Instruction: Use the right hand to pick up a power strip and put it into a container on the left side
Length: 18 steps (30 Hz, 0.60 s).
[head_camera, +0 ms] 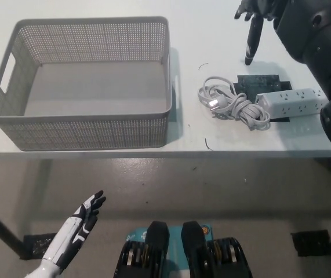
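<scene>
Right hand [257, 17], fingers apart and holding nothing, hovered beyond the power strip [293, 102] on the worktop [211, 35]; it should descend squarely across the strip's body, clear of the cord [232, 104].

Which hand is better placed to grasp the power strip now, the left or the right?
Right. The black right hand hangs above the table near the power strip; the white left hand rests low, below the table edge.

A lab or test room, by the look of it; a plain pale surface [95, 11] on thin dark legs stands over a bare, scuffed grey concrete floor [171, 185]; black floor plates [310, 243] sit below the surface's front edge; on the surface, only a grey perforated basket [84, 127] and a corded power strip [293, 102] on a black mat [258, 82].
</scene>
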Available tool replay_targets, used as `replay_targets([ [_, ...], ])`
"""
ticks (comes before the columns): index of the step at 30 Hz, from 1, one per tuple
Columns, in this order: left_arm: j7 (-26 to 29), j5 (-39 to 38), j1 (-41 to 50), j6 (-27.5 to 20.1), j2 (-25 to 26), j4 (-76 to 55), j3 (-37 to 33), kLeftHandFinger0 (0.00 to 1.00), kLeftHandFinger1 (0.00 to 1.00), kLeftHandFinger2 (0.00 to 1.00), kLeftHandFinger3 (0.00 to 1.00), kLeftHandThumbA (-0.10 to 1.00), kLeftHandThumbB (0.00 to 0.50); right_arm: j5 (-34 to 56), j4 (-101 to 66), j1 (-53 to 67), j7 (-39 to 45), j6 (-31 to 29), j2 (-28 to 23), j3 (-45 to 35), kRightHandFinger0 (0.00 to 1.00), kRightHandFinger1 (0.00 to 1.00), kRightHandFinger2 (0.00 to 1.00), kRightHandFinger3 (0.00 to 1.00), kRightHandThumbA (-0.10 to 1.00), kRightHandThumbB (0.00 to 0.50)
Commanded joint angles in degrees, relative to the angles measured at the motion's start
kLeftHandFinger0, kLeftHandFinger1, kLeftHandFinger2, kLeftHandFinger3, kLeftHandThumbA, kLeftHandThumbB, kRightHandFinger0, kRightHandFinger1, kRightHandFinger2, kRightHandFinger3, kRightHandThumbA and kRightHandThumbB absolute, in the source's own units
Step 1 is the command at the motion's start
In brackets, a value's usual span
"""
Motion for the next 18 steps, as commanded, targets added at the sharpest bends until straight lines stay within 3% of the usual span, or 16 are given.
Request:
replay_targets([
  [1,-1.2,-0.4,-1.1,-2.3,1.5,-1.6,0.7,1.0,1.0,1.0,1.0,1.0,0.356,-1.5,0.4,-3.0,1.6,-2.6,-0.5,0.3,1.0,1.0,1.0,1.0,1.0,0.267],
  [3,-1.4,-0.3,-1.2,-2.3,1.5,-1.7,0.8,1.0,1.0,1.0,1.0,1.0,0.354,-0.3,0.8,-2.5,2.2,-0.8,-0.3,-0.9,1.0,1.0,1.0,1.0,1.0,0.239],
  [8,-1.5,0.2,-1.3,-2.7,1.6,-1.3,0.8,1.0,1.0,1.0,1.0,1.0,0.343,0.0,1.0,-0.1,1.7,0.2,0.0,-1.9,1.0,1.0,1.0,1.0,1.0,0.245],
  [14,-1.7,0.3,-2.1,-2.5,1.6,-1.1,1.2,1.0,1.0,1.0,1.0,1.0,0.341,-0.3,1.0,2.3,0.9,0.2,0.7,-1.9,1.0,1.0,1.0,1.0,1.0,0.277],
  [16,-1.9,0.3,-2.1,-2.2,1.7,-1.4,1.1,1.0,1.0,1.0,1.0,1.0,0.341,-3.0,1.0,3.4,0.2,-0.8,1.4,0.8,1.0,1.0,1.0,1.0,1.0,0.339],
  [18,-2.0,0.2,-2.1,-2.2,1.8,-1.5,1.1,1.0,1.0,1.0,1.0,1.0,0.339,-2.5,0.9,4.2,0.4,-0.2,1.8,0.6,1.0,1.0,1.0,1.0,1.0,0.348],
])
